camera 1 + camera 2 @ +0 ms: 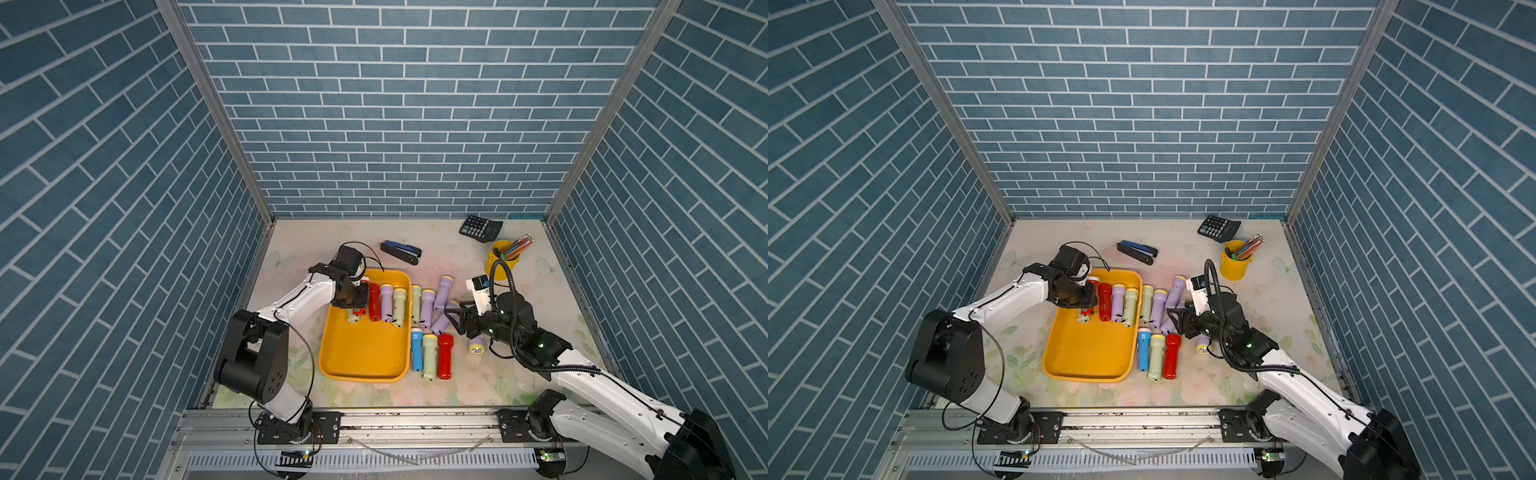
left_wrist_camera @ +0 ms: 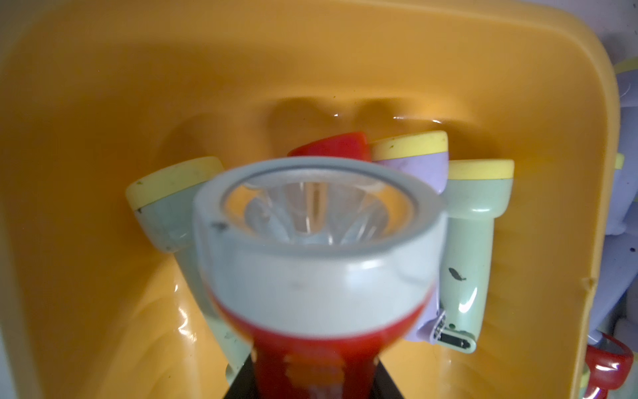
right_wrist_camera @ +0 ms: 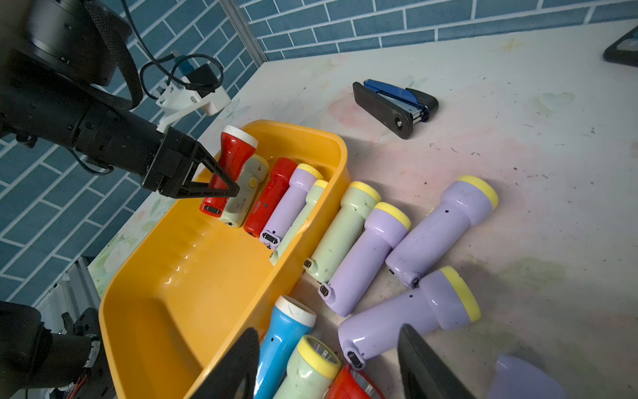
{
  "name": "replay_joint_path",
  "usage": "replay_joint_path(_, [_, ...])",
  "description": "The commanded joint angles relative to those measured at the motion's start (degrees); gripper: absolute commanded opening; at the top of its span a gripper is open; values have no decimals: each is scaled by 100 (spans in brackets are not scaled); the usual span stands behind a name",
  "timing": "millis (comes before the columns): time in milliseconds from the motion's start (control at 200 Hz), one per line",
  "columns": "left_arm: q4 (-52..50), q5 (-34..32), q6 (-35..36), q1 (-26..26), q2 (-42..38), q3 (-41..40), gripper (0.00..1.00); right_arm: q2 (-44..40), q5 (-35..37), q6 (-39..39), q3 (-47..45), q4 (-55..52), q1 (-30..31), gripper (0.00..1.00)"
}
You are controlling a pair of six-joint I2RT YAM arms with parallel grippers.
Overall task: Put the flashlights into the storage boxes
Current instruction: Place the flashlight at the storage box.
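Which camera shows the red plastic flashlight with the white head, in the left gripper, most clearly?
The right wrist view: the red plastic flashlight shows side-on, almost full length, in the left gripper. The left wrist view shows mainly its blurred head. In both top views the gripper hides most of it.

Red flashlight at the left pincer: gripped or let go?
Gripped. The left pincer is shut on the red flashlight, held over the yellow tray; left wrist view shows its handle between the jaws.

Blue brick-patterned walls [image 1: 374, 104] are enclosing three sides. A pale floral surface [image 1: 478, 382] is lying below, evenly lit.
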Motion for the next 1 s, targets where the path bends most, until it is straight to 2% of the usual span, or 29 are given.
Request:
replay_joint_path(0, [108, 85, -273, 28, 178, 181, 30, -44, -17, 20, 231, -82, -9, 65])
replay_joint_path(380, [25, -251, -807, 28, 392, 93, 34, -143, 37, -38, 156, -50, -2, 65])
replay_joint_path(625, [36, -291, -883, 28, 478, 67, 36, -238, 88, -64, 139, -123, -12, 65])
replay_joint_path(995, [104, -390, -884, 28, 456, 54, 46, -266, 108, -64, 159, -117, -10, 65])
